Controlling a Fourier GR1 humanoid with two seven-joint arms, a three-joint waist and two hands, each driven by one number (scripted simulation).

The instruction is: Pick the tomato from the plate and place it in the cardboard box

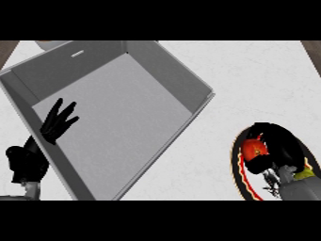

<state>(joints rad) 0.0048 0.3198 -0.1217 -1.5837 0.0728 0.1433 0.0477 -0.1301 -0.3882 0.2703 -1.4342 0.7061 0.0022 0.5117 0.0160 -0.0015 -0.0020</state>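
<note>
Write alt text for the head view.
The right hand curls over a red tomato on a dark plate at lower right. A large grey box lies left, the open left hand over it.

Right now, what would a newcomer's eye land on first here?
The big grey box fills the left and centre, tilted in view, with the left robot hand open against its near wall. At lower right, the right robot hand curls over a red tomato on a dark plate.

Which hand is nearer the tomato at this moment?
Right. The right hand curls round the tomato on the plate; the left hand rests open across the box.
</note>
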